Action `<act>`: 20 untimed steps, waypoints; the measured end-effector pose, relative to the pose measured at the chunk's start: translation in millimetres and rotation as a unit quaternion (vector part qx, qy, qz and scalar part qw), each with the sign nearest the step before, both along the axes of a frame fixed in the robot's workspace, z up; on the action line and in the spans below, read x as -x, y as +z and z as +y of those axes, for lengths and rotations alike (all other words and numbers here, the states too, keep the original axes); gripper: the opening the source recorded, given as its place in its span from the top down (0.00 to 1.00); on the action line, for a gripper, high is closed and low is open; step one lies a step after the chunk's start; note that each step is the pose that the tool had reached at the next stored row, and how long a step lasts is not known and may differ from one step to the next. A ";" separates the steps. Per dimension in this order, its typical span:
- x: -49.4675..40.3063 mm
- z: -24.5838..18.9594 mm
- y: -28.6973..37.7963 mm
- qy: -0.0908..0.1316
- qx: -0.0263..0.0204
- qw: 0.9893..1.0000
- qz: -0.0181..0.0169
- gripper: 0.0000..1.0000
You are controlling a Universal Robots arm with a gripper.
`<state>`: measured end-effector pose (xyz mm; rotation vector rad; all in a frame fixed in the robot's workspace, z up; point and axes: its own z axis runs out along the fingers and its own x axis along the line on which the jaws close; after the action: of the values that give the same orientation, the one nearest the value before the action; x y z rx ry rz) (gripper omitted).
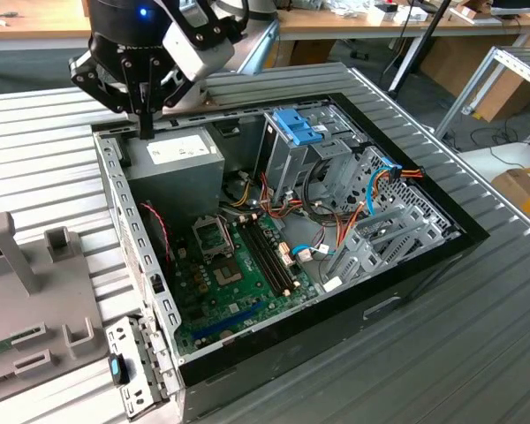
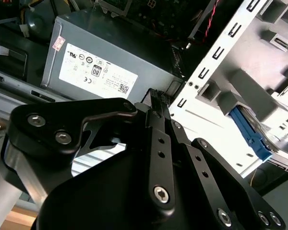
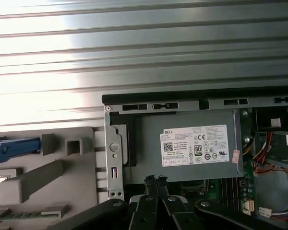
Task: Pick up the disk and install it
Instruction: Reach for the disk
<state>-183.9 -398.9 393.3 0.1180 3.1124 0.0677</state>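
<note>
My gripper [image 1: 146, 131] hangs over the back left corner of the open computer case [image 1: 384, 305], just above the grey power supply [image 1: 177, 155]. Its black fingers [image 3: 149, 181] stand close together with nothing between them, in both wrist views [image 2: 158, 98]. A blue side rail, which I take for the disk [image 3: 14, 146], lies on the grey fixture [image 3: 62, 172] beside the case. The same blue rail of the disk [image 2: 249, 132] also appears in the second wrist view. The gripper is apart from it, on the case's side of the wall.
The case lies open on a ribbed metal table [image 1: 477, 353], motherboard [image 1: 238, 274] and cables exposed. A light-blue latch plate [image 1: 299, 125] tops the metal drive cages [image 1: 397, 221] at the exterior view's right. The grey fixture [image 1: 26, 300] stands at the exterior view's left.
</note>
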 end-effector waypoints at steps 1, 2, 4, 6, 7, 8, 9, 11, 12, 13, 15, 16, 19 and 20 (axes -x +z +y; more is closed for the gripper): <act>2.2 0.0 0.0 0.000 0.000 1.000 0.000 0.89; 3.3 0.0 0.0 0.000 0.000 1.000 0.000 0.89; 6.4 0.0 0.0 0.000 0.000 1.000 0.000 0.89; 8.9 0.0 0.0 0.000 0.000 1.000 0.000 0.89; 10.3 0.0 0.0 0.000 0.000 1.000 0.000 0.89; 11.1 0.0 0.0 0.000 0.000 1.000 0.000 0.89; 13.4 0.0 0.0 0.000 0.000 1.000 0.000 0.89; 17.3 0.0 0.0 0.000 0.000 1.000 0.000 0.89; 19.3 0.0 0.0 0.000 0.000 1.000 0.000 0.89; 21.7 0.0 0.0 0.000 0.000 1.000 0.000 0.89; 25.2 0.0 0.0 0.000 0.000 1.000 0.000 0.89; 26.5 0.0 0.0 0.000 0.000 1.000 0.000 0.89; 33.4 0.0 0.0 0.000 0.000 1.000 0.000 0.89; 35.6 0.0 0.0 0.000 0.000 1.000 0.000 0.89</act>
<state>-219.5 -398.9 393.3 0.1180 3.1125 0.0676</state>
